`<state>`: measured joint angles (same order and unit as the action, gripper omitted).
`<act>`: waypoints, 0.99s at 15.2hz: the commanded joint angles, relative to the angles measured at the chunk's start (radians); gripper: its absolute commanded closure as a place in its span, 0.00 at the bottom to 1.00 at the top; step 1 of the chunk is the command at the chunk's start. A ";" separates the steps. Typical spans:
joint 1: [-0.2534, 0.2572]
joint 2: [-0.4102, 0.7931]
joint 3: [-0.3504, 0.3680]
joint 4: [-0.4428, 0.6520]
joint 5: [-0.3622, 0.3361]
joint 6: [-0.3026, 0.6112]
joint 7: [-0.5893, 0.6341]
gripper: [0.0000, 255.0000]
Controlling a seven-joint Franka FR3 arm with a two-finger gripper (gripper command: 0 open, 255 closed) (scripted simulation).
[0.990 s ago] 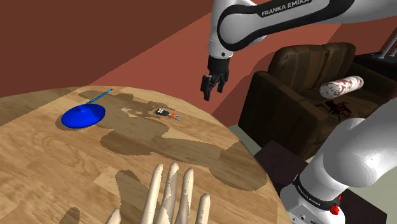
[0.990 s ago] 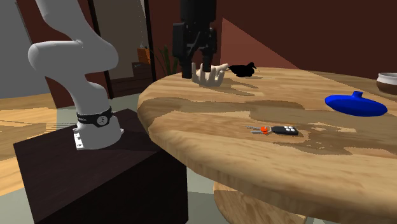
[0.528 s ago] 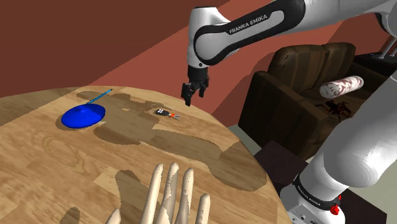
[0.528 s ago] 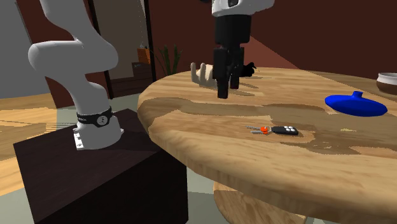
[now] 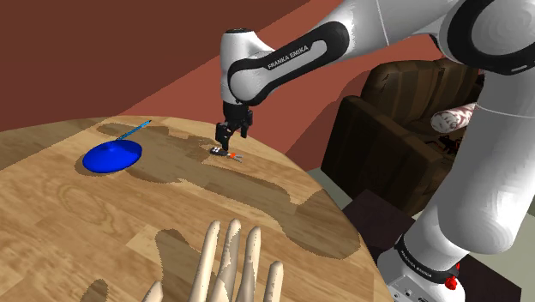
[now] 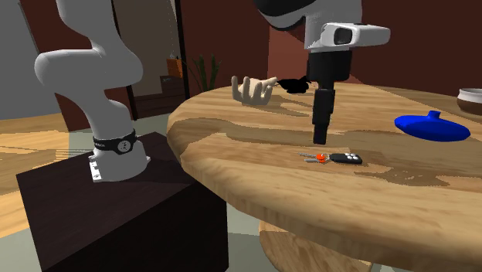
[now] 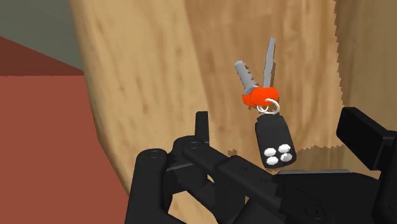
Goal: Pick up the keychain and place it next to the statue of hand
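Wooden round table [image 5: 77, 214] with the keychain [image 5: 225, 154] lying flat close to its rim, on the side facing the brown armchair [image 5: 403, 111]. In the wrist view, the keychain [image 7: 267, 121] is resolved into a black fob with white buttons, a ring, an orange key head and two grey key blades pointing away from the fob. The end effector [image 5: 225, 137] is held upright just above the keychain, with the arm stretched out over the table from the stand [image 6: 116, 209]. Its fingers [image 7: 201, 127] are seen spread apart, released, with the fob lying between and beyond them and touched by neither. The statue of hand [image 5: 231, 262], pale and with its digits raised, is placed near the part of the rim closest to the stand, well apart from the keychain. A blue rounded object [image 5: 111, 156] with a short knob on top is set further in from the rim, beyond the keychain as seen from the armchair side.
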<state>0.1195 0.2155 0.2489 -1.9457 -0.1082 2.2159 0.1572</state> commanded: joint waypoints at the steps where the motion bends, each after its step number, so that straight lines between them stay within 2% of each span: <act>1: 0.008 0.037 0.000 0.019 -0.015 0.020 0.011 0.00; 8: 0.012 0.089 -0.008 -0.003 -0.036 0.092 0.024 0.00; 15: 0.012 0.088 -0.008 -0.003 -0.036 0.092 0.024 0.00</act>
<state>0.1320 0.3040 0.2406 -1.9489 -0.1438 2.3080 0.1817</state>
